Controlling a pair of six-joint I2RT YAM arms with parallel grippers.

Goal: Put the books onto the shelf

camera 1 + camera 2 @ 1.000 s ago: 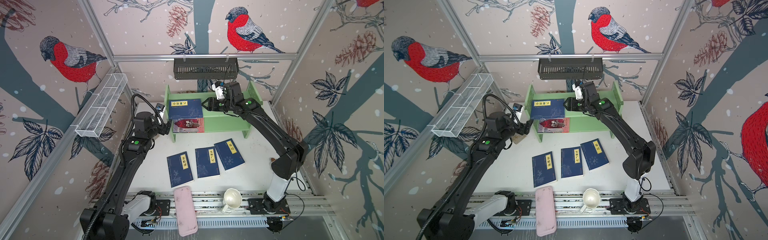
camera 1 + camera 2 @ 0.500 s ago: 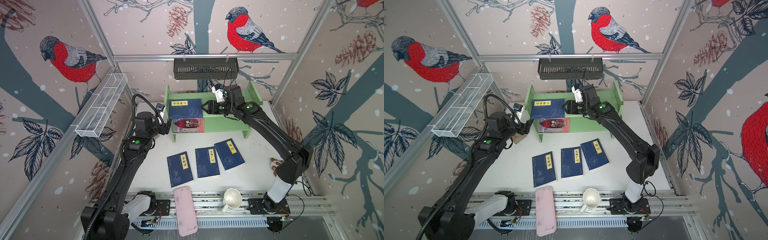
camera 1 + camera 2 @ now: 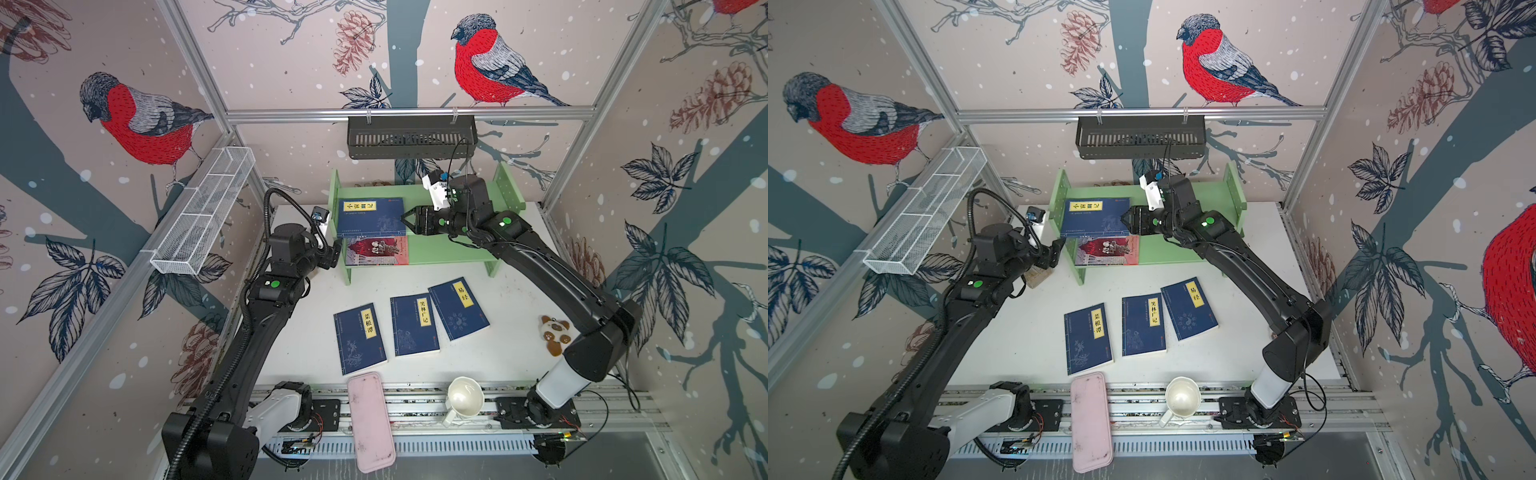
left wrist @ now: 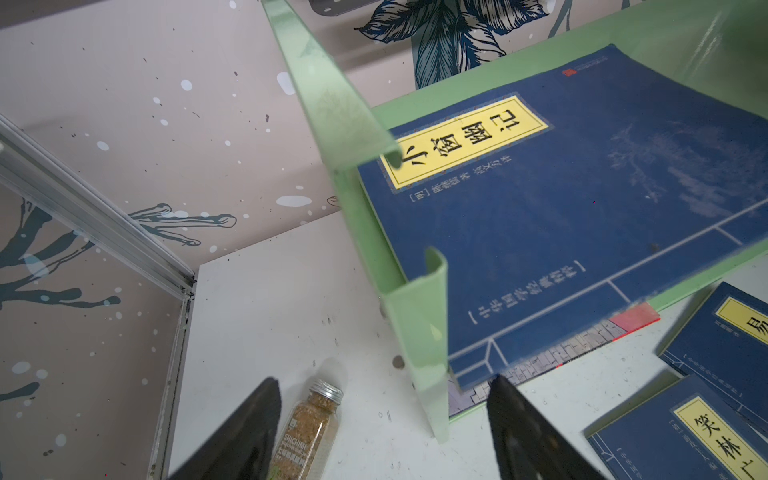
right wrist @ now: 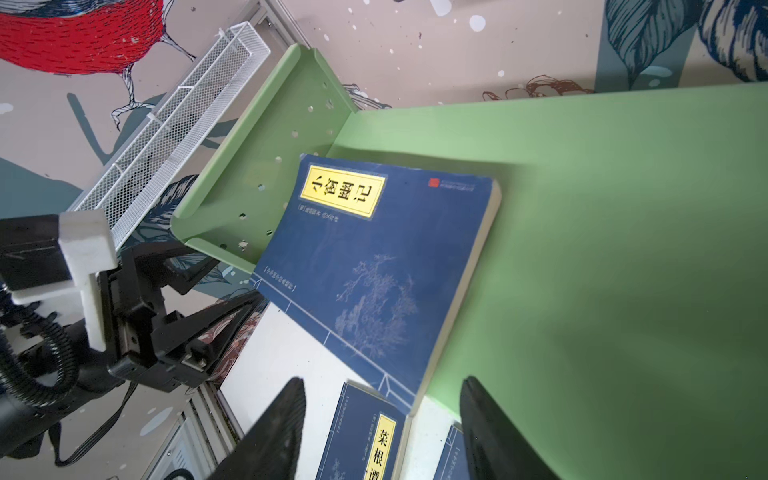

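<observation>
The light green shelf stands at the back of the table. One navy book lies flat on its upper tier and overhangs the front edge. A red-and-grey book lies on the lower tier. Three navy books lie side by side on the table in front. My right gripper hovers open at the upper book's right edge, holding nothing. My left gripper stands open and empty by the shelf's left side panel.
A spice bottle lies on the table below the left fingers. A black slotted basket hangs on the back rail and a white wire mesh basket on the left wall. A pink case, white cup and plush toy sit along the front and right.
The right gripper has edged left toward the upper book while its elbow swung outward. The left arm and all the books have stayed put.
</observation>
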